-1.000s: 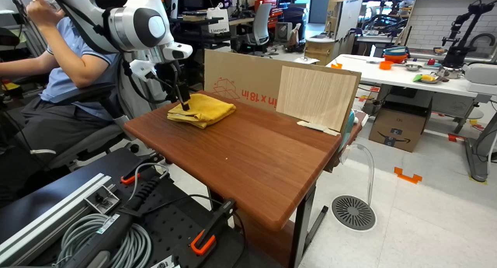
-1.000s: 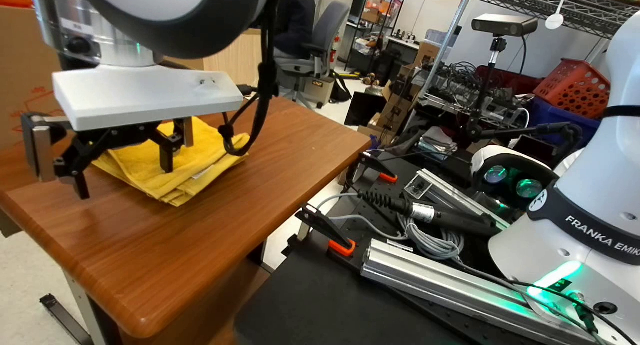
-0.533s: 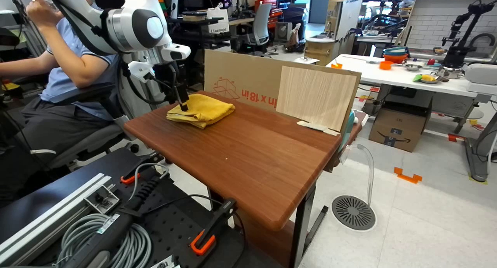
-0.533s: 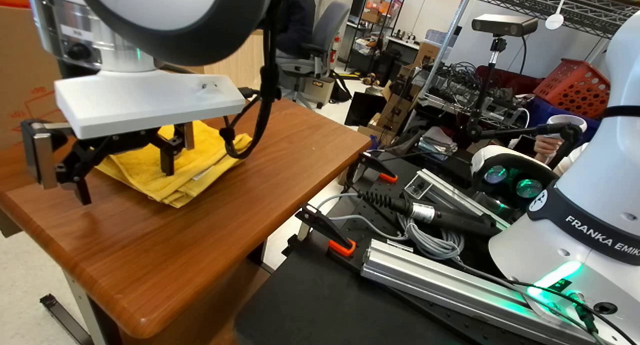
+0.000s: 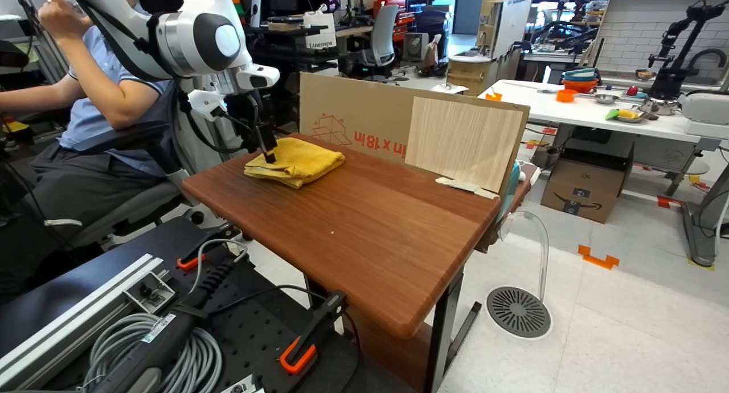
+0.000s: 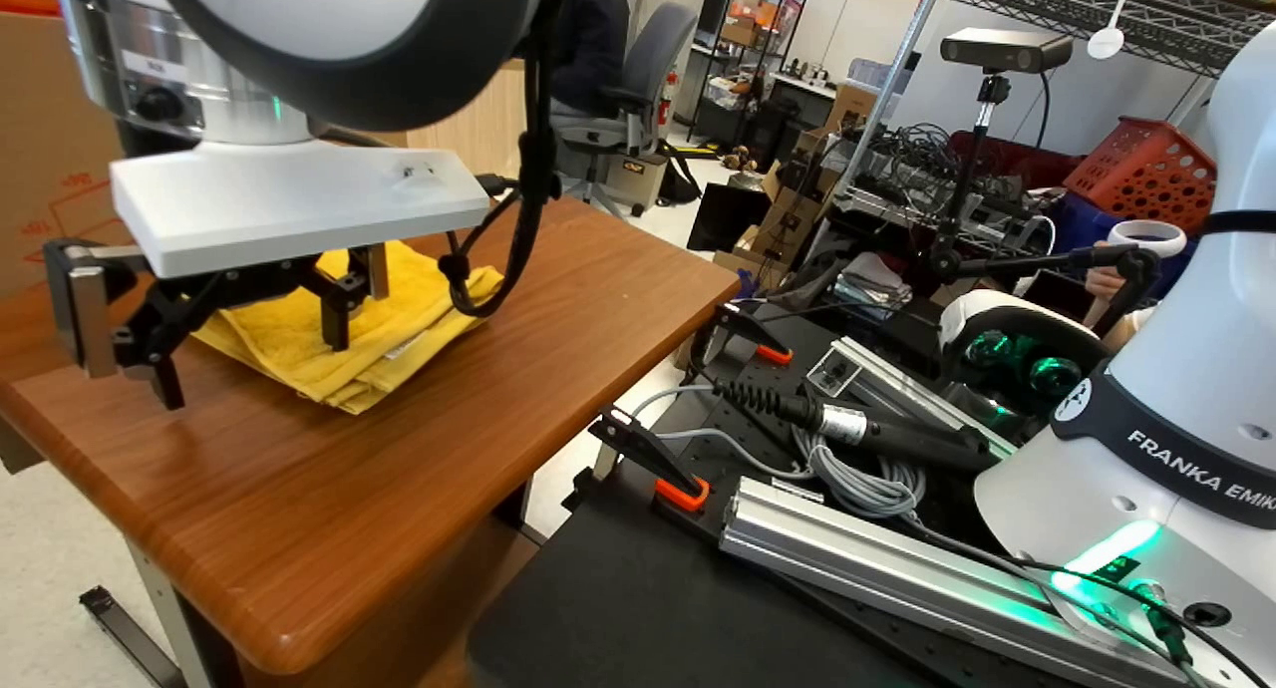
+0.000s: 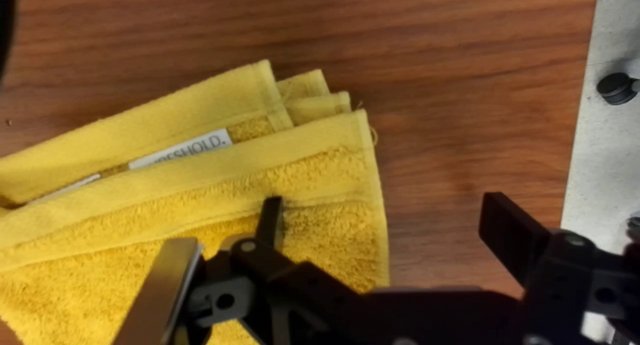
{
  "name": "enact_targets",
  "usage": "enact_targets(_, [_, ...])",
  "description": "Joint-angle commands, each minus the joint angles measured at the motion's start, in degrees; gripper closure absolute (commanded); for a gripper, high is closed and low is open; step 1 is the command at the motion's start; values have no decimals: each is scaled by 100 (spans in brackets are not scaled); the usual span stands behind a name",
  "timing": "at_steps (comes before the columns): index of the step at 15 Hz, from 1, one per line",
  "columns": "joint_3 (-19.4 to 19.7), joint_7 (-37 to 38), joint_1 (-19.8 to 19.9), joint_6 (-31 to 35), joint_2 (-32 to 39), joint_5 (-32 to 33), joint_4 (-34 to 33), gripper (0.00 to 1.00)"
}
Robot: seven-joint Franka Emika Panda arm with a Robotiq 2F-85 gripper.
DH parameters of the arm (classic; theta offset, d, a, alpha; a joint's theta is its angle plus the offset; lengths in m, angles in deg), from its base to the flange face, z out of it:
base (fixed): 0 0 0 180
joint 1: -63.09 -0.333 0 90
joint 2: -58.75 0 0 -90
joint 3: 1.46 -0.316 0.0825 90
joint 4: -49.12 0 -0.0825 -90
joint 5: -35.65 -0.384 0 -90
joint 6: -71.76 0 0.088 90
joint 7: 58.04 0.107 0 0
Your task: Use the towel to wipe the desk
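Note:
The mustard-yellow folded towel (image 5: 310, 160) lies on the far left part of the reddish-brown desk (image 5: 353, 228) in an exterior view. The towel (image 6: 414, 314) and desk (image 6: 578, 289) also show in an exterior view. My gripper (image 6: 254, 374) is open over the towel's edge. In the wrist view the open gripper (image 7: 384, 204) has its left finger over or touching the towel (image 7: 320, 180), near its hem. Its right finger is beyond the towel's edge, above bare desk (image 7: 450, 85). Nothing is between the fingers but the towel's border below; exact finger contact cannot be told.
A cardboard panel (image 5: 364, 114) stands along the desk's far edge, with a light wood-grain board (image 5: 461, 142). A black bench (image 6: 618, 588) with clamps, cables and an aluminium rail adjoins the desk. A person (image 5: 108, 97) sits beside the desk's left end.
My gripper has moved slightly down and toward the desk's near-left edge, then held still. The towel has shifted slightly with it. A hand with a white ring-like object appears behind the robot base.

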Motion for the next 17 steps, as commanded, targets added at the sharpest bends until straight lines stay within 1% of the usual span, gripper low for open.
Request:
enact_targets(1, [21, 139, -20, 96, -163, 178, 201, 0])
enact_targets(5, [330, 487, -354, 894, -636, 642, 901, 0])
enact_targets(8, [773, 961, -752, 1627, -980, 1074, 1438, 0])
enact_targets(11, [1507, 1554, -1363, 2206, -1202, 1579, 1825, 0])
enact_targets(12, [1815, 1767, -1618, 2372, -1235, 1751, 1903, 0])
enact_targets(13, [1301, 1330, -1172, 2020, -968, 1401, 1552, 0])
enact_targets(14, [1542, 1503, -1372, 2156, -1039, 1535, 1672, 0])
enact_targets(15, [1634, 1559, -1453, 2193, -1075, 1572, 1728, 0])
enact_targets(17, [1671, 1585, -1493, 2200, -1089, 1577, 1753, 0])
